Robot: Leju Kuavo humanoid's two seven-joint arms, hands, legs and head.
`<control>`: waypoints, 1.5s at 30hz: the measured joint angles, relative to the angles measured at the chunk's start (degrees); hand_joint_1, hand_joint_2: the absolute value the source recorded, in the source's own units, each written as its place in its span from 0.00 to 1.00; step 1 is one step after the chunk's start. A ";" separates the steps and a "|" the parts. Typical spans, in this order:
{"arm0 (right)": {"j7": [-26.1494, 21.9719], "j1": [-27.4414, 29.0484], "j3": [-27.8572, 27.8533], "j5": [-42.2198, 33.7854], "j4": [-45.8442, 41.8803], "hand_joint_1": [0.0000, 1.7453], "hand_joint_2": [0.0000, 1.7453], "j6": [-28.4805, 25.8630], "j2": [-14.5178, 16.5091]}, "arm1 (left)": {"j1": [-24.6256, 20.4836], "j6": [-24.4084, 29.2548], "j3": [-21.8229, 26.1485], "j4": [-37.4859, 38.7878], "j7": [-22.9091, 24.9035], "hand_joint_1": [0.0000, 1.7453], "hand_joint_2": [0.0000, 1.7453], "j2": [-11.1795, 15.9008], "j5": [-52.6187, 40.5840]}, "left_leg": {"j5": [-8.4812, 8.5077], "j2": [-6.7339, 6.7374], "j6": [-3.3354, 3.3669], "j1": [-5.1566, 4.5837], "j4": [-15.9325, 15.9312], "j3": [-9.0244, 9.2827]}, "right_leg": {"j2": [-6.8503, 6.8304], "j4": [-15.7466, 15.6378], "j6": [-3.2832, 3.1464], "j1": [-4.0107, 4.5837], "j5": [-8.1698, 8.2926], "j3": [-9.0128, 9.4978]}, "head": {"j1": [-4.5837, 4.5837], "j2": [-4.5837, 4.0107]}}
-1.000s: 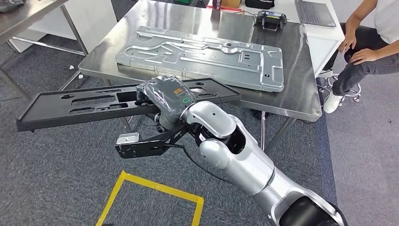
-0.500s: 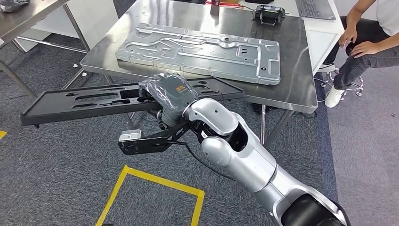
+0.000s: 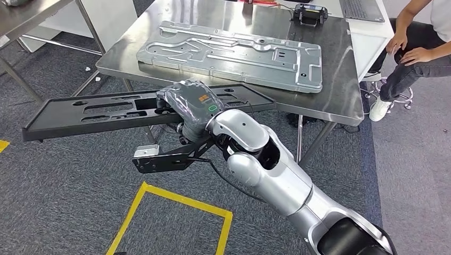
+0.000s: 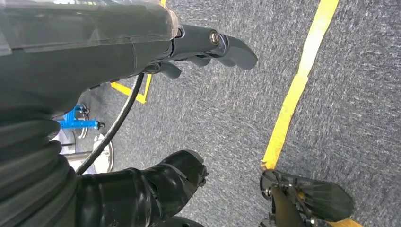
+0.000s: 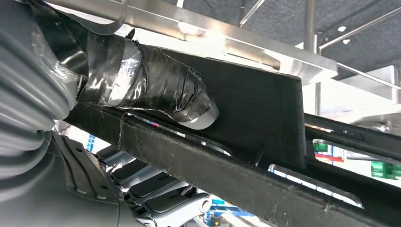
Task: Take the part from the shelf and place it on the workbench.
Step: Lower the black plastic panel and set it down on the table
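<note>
Part: black slotted panel (image 3: 106, 112) was gripped mid-length by right hand (image 3: 189, 106), centre-left, short of the workbench (image 3: 340, 79).
Right wrist: taped thumb (image 5: 156, 90) pressed the panel's underside.
Left hand (image 4: 198, 47): empty, fingers loosely apart over grey carpet.
Around: silver stamped plate (image 3: 234, 53) lay on the workbench; seated person (image 3: 415, 48), upper right.

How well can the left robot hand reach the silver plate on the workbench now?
Probably not well. The left robot hand hangs low over the carpet floor, holding nothing, while the silver plate lies on the workbench, behind the black part held by the right robot hand.

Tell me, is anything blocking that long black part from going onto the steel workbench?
Partly: a large silver stamped metal panel already covers much of the steel workbench, leaving a bare strip along its near edge.
</note>
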 joint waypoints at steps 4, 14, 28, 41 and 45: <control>-0.02 -0.09 0.01 -0.09 0.02 1.00 1.00 -0.01 0.00 | 0.00 -0.11 0.04 0.00 0.10 0.00 1.00 -0.01 -0.13 | 0.16 0.01 0.38 -0.10 0.00 -0.17 | -0.02 -0.35 0.09 -0.03 0.35 0.00 | 0.00 0.00; -0.03 -0.12 0.02 -0.20 0.16 1.00 1.00 -0.01 0.00 | 0.00 -0.15 0.08 0.01 0.27 0.00 1.00 -0.01 -0.66 | 0.46 0.06 0.84 -0.17 0.02 -0.55 | -0.03 -0.57 1.02 -0.09 0.89 -0.33 | -0.01 0.00; -0.29 -0.74 0.02 -0.44 0.33 1.00 1.00 0.08 0.00 | 0.01 -0.57 0.26 0.01 0.37 0.00 1.00 -0.02 -0.77 | 0.98 0.12 1.77 0.09 -0.83 -0.39 | 0.04 -0.25 2.35 -0.35 0.61 -0.66 | 0.01 0.00; -0.50 -1.24 0.04 -0.50 0.81 1.00 1.00 0.16 -0.38 | -0.10 -0.85 0.36 0.02 0.25 0.00 1.00 -0.05 -0.78 | 0.84 -0.36 -0.85 1.43 -0.90 -0.24 | 1.19 0.06 3.42 -1.79 0.58 -1.08 | 0.02 0.00; -0.51 -1.34 0.04 -0.50 0.75 1.00 1.00 0.15 -0.32 | -0.13 -0.85 0.37 0.02 0.22 0.00 1.00 0.00 -0.78 | -1.78 -0.16 -1.65 1.70 2.95 -1.98 | 1.08 -0.69 1.43 -1.97 0.91 -0.62 | -0.03 0.00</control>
